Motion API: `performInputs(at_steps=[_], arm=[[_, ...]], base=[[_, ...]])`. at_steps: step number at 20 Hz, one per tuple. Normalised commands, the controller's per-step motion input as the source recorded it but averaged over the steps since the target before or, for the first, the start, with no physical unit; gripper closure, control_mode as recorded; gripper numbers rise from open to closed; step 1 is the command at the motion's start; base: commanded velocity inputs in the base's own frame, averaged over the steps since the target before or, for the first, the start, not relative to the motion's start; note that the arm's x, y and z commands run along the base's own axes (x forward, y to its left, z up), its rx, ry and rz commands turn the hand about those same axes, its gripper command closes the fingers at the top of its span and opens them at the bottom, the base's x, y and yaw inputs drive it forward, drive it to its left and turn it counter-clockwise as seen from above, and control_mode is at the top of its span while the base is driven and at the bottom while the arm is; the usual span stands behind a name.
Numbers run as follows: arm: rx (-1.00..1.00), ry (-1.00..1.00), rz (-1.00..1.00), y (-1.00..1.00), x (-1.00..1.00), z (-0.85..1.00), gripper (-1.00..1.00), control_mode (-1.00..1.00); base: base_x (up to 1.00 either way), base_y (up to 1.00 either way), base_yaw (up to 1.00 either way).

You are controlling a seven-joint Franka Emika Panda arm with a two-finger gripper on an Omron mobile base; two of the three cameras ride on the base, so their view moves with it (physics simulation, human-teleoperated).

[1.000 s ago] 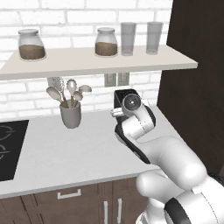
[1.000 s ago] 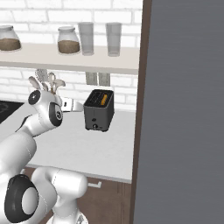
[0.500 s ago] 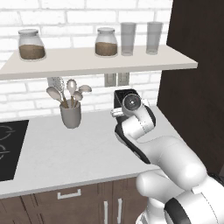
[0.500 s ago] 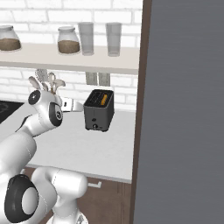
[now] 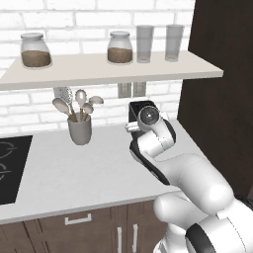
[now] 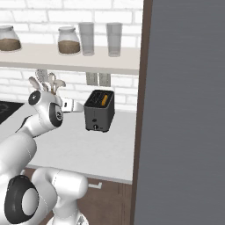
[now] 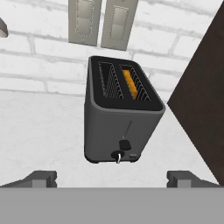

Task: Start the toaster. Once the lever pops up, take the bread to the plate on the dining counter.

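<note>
Toaster (image 7: 120,116): dark grey, boxy, two slots on top; stands on the white worktop (image 5: 74,168) against the white brick wall, directly below two wall sockets (image 7: 101,22) and beside the dark tall cabinet (image 6: 184,110). Lever (image 7: 125,144) sits low on its front face, a small knob (image 7: 117,155) beneath.
Bread (image 7: 130,83): orange slice, sunk in the toaster's right-hand slot.
Gripper (image 7: 113,178): just before the toaster's front face, fingers spread wide, grasping nothing.
Utensil cup (image 5: 79,129): left of the toaster, well apart.
</note>
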Motion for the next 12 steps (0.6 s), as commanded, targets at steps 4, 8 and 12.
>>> performInputs(at_steps=[4, 8, 12], arm=[[0.0, 0.0, 0.0, 0.0, 0.0, 0.0, -1.0, -1.0], [0.0, 0.0, 0.0, 0.0, 0.0, 0.0, -1.0, -1.0], [0.0, 0.0, 0.0, 0.0, 0.0, 0.0, -1.0, -1.0]], base=[[0.0, 0.0, 0.0], [0.0, 0.0, 0.0], [0.0, 0.0, 0.0]])
